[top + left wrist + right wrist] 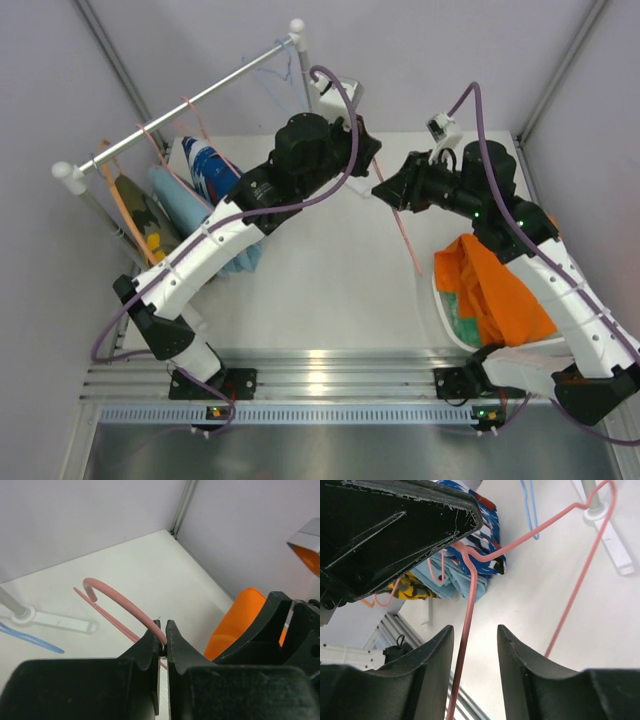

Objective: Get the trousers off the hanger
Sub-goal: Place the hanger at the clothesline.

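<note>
A bare pink wire hanger (408, 245) hangs over the middle of the table between both arms. My left gripper (164, 625) is shut on the hanger (125, 602) just below its hook. My right gripper (475, 630) is open, and one leg of the hanger (470, 595) runs between its fingers, close to the left one. Orange trousers (495, 290) and mint green trousers (462, 315) lie in a white basket (441, 300) at the right. Blue-and-white patterned trousers (205, 165), light blue trousers (180, 200) and camouflage trousers (140, 215) hang on the rail (190, 100).
A thin blue hanger (280, 60) dangles near the rail's far end, by its white post. The rack's white foot (55, 621) lies on the table at the back. Grey walls close in on both sides, and a metal rail runs along the near edge.
</note>
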### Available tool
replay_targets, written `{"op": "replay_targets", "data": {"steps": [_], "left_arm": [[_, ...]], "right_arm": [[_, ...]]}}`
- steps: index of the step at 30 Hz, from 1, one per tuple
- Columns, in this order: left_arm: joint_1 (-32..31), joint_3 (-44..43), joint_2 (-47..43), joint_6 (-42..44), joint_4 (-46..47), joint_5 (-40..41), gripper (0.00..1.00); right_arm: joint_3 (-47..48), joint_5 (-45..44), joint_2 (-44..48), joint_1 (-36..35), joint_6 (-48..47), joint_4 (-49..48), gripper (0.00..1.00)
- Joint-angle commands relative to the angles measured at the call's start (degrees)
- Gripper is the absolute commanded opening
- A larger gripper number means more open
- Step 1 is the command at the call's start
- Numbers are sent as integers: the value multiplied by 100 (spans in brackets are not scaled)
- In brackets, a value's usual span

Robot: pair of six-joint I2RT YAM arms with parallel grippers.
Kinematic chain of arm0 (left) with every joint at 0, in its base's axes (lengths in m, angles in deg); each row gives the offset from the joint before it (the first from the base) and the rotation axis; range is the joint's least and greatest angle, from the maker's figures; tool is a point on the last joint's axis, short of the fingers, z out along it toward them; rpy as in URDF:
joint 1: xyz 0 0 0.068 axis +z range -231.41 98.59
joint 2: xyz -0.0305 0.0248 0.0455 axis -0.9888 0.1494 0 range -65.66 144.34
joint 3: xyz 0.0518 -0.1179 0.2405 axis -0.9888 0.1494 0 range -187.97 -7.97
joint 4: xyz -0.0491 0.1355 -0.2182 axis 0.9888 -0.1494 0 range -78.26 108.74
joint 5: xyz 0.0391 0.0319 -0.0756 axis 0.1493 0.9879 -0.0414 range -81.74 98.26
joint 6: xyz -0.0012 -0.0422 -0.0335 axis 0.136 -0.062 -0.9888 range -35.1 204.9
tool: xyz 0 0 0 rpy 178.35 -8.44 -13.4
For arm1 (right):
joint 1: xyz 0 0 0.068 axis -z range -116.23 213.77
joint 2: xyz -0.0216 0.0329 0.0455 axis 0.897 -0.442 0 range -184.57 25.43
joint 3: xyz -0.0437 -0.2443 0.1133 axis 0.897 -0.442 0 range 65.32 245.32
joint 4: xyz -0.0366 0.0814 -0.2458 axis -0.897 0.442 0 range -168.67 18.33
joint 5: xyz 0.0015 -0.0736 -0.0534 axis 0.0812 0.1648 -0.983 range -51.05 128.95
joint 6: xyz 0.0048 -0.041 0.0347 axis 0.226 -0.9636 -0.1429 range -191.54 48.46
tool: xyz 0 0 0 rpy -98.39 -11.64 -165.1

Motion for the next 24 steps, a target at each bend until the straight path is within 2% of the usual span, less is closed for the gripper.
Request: {"op": "replay_targets", "data": {"steps": [1, 2, 5, 6, 7, 11, 12, 13, 15, 16, 19, 21, 24], "left_arm": [[-33, -442, 123, -204, -549, 381, 0], [-51, -442, 133, -231, -559, 372, 0], [-157, -451, 142, -302, -646, 442, 0], [-166, -451, 150, -310, -655, 416, 0], [-183, -442, 150, -337, -673, 407, 0], [-201, -355, 63, -355, -708, 320, 1], [-201, -319, 19, -355, -682, 285, 5], [-201, -293, -69, -355, -656, 267, 16], [-201, -214, -218, -372, -585, 197, 32], [-201, -205, -280, -390, -576, 196, 49], [-201, -108, -482, -495, -541, 179, 70], [-201, 41, -648, -591, -471, 100, 75], [-201, 383, -921, -784, -340, -102, 77]], "right_arm": [[140, -341, 188, -13, -302, 122, 39], [53, -358, 180, -13, -302, 61, 37], [-114, -420, 206, -13, -275, -89, 19], [-159, -446, 215, -13, -258, -133, 5], [-194, -464, 258, -13, -240, -186, 0], [-387, -473, 285, -13, -30, -458, 0], [-414, -455, 294, -4, 23, -502, 0], [-440, -420, 303, -4, 76, -537, 0], [-528, -420, 311, -4, 251, -634, 0], [-580, -429, 329, 22, 322, -652, 0], [-703, -411, 390, 66, 568, -836, 0], [-757, -437, 425, 93, 709, -959, 0], [-774, -490, 469, 163, 823, -1030, 0]]}}
